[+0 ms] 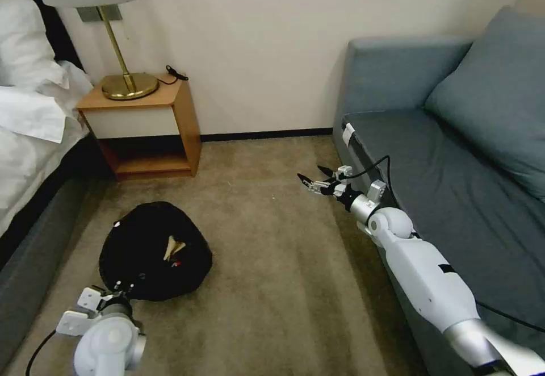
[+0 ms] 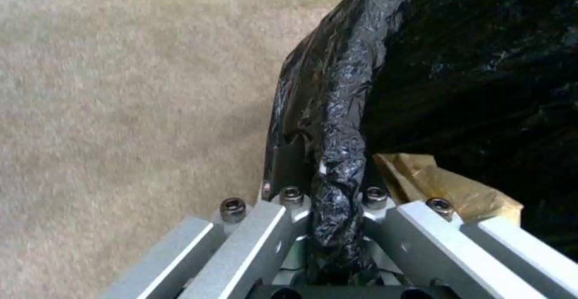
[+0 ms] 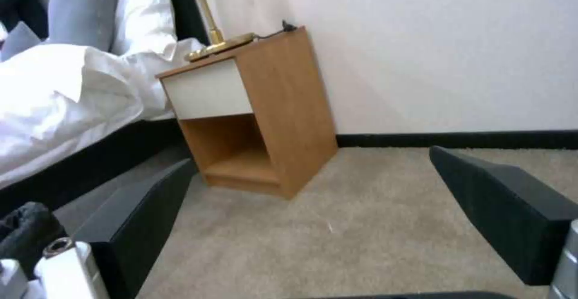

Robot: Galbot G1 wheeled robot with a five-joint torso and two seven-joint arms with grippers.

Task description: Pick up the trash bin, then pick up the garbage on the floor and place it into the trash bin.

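The sofa [image 1: 454,154] fills the right side of the room and the bed [image 1: 28,126] runs along the left. The nightstand [image 1: 147,126] stands by the far wall with a lamp [image 1: 113,35] on top. Between them is bare carpet [image 1: 284,285], and I can see no litter left on it.

The bin [image 1: 154,251] sits at near left, low and round, wrapped in its black bag. Its mouth points up and leans a little toward the near side. It is round, so it has no real long side. Inside lie a tan paper [image 1: 173,246] and a bit of red wrapper [image 1: 177,263]. In the left wrist view the tan paper [image 2: 445,186] lies just inside the rim.

The left gripper [image 1: 116,295] is at the near edge of the bin. It is pinched tight on the bag-covered rim [image 2: 337,163] — one finger inside, one outside.

The right gripper [image 1: 316,178] hangs out over the middle of the carpet, near the sofa front. Its fingers [image 3: 138,217] are spread wide and it holds nothing.

I think the picking-up step is about done — the bin is held and litter is in it. Next the robot should look around for any piece it missed. If it finds one, the open right gripper must go down to the floor for it. The left must keep the bin level so nothing falls out.
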